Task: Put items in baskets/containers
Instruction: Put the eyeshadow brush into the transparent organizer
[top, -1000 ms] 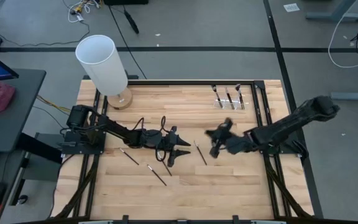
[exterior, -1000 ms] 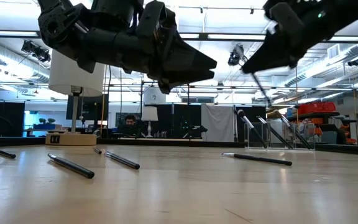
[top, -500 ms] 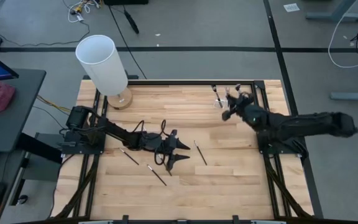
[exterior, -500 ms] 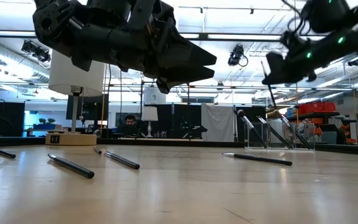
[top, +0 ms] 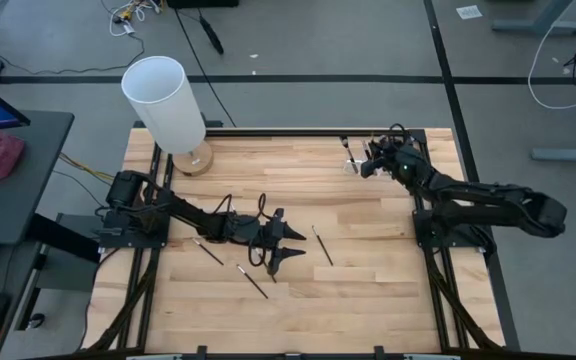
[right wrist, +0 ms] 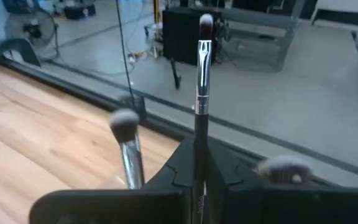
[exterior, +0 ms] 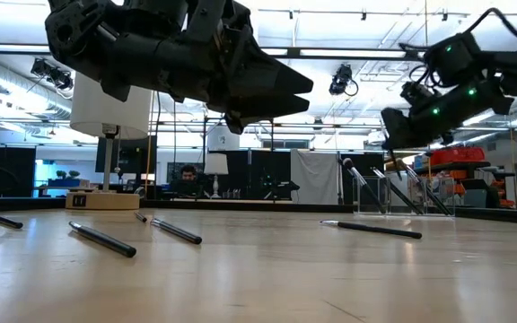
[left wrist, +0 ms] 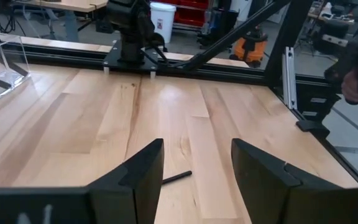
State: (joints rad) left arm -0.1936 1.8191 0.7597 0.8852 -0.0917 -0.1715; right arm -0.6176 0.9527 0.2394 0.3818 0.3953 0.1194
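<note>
My right gripper (top: 372, 162) is shut on a thin dark makeup brush (right wrist: 202, 93) at the table's far right corner, right over the clear plastic holder (top: 356, 164). In the right wrist view two other brushes, one (right wrist: 127, 146) and another (right wrist: 281, 168), stand in the holder beside it. The low view shows this gripper (exterior: 404, 133) just above the holder (exterior: 402, 193), where brushes lean on its wall. My left gripper (top: 284, 241) hovers open over the table's middle; a brush (left wrist: 176, 178) lies on the wood below its fingers. My right gripper pinches the brush's dark handle (right wrist: 199, 140) between its two fingers (right wrist: 178, 165). The brush lies along the fingers, and its ferrule and pale-ended bristle tip (right wrist: 205, 23) stick out beyond them. It is lifted off the table; the handle's rear end is hidden by the fingers.
Loose brushes lie on the wood: one (top: 322, 245) right of my left gripper, two more (top: 208, 252) (top: 252, 281) toward the near left. A tall white cylinder on a round wooden base (top: 166, 102) stands at the far left corner. Black rails (top: 420, 180) edge the table.
My right gripper has carried the brush from above the table's middle toward the far right corner, turning as it went, and now stands over the clear holder, still shut on the brush. My left gripper has edged slightly toward the near side and stays open.
</note>
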